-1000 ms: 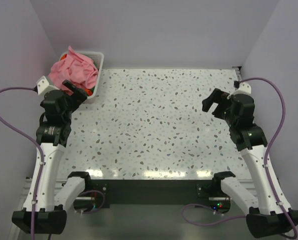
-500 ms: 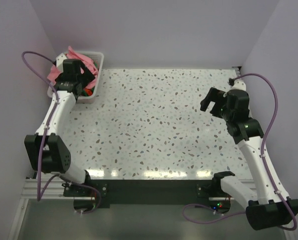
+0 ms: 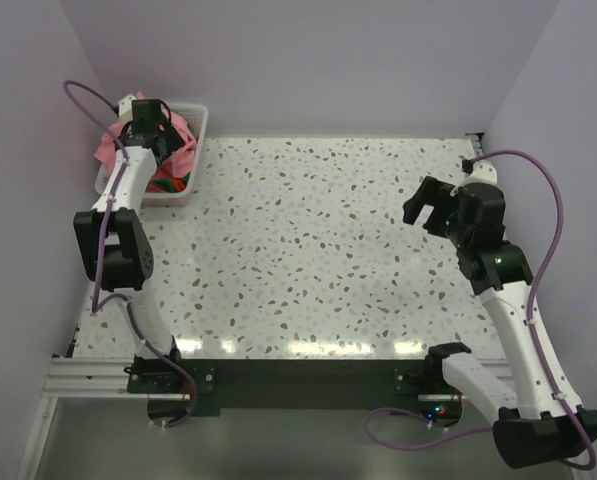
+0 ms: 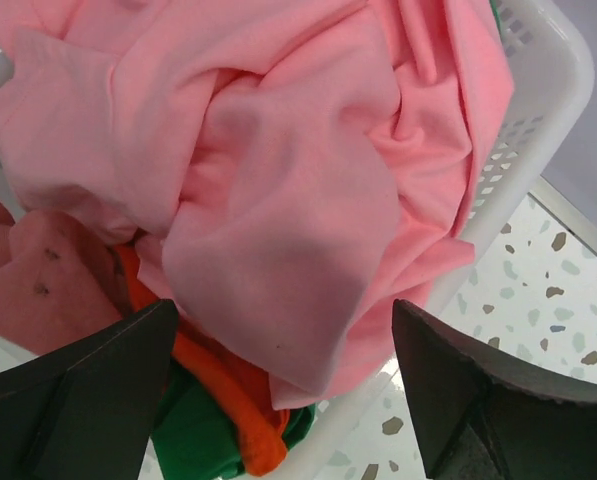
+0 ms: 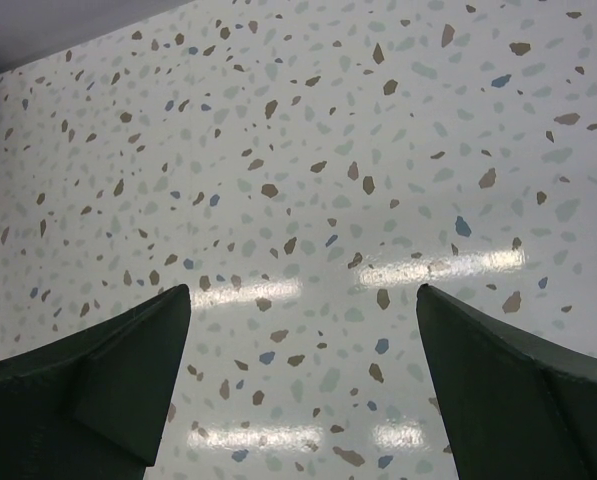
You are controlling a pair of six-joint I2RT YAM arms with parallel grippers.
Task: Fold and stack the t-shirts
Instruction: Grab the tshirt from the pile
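Jaws of left gripper (image 4: 283,320) spread wide, gripping nothing, just over pink t-shirt (image 4: 278,180) topping orange t-shirt (image 4: 228,390) and green t-shirt (image 4: 198,440) in white slotted basket (image 4: 548,90), far left on table (image 3: 318,240). Right gripper (image 5: 303,300) released, above table's right side.

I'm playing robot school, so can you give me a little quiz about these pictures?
1. True or false: the pink t-shirt is neatly folded.
2. Which tool is over the white basket? A) left B) right C) both
3. Fill in: under the pink one peek an orange t-shirt and a ____ one.

Key:
1. False: it is bunched up in the basket.
2. A: the left tool, open.
3. Green: the green t-shirt.
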